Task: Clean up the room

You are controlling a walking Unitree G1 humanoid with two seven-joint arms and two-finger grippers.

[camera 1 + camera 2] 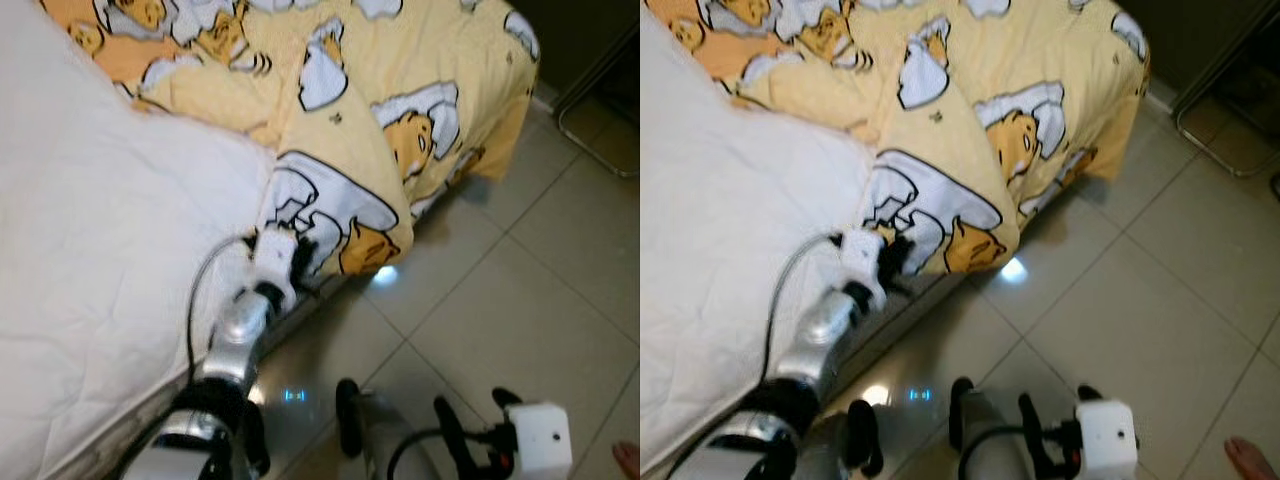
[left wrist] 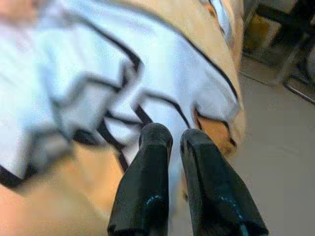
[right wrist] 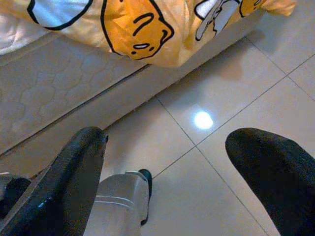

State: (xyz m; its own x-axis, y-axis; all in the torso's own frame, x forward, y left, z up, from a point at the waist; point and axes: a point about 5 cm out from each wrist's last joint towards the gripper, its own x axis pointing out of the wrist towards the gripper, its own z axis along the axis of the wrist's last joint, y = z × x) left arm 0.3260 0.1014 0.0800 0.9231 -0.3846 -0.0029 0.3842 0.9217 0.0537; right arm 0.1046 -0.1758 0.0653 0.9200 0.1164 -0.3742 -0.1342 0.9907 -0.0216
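We see a bed with a white quilted mattress cover (image 1: pixel 90 250), and over its far part lies a yellow cartoon-print blanket (image 1: pixel 400 60) whose lower corner hangs over the mattress edge toward the pale glossy tiled floor (image 1: pixel 530 300). There is no bin, basket or box here that we can make out, so we can tell of nothing held inside one.

Our left gripper (image 1: pixel 305 262) reaches up to the hanging corner of the blanket at the bed's edge, with a grey cable looping from its silver arm across the white cover. In the left wrist view the two black fingers (image 2: pixel 147 191) stand nearly together with only a narrow slit between them, pressed close against the white and black-outlined print of the blanket (image 2: pixel 123 83); we cannot tell for certain whether a fold of the cloth is pinched in that slit.

Our right gripper (image 3: pixel 167 172) hangs low over the floor beside the bed, its fingers spread wide and holding nothing.

The right wrist view gives us what the head views do not: the quilted side of the mattress (image 3: pixel 54 113) under the blanket's orange-faced corner, and a bright lamp reflection on the tile. The head views show a metal frame (image 1: pixel 600 110) on the floor past the bed's far corner.
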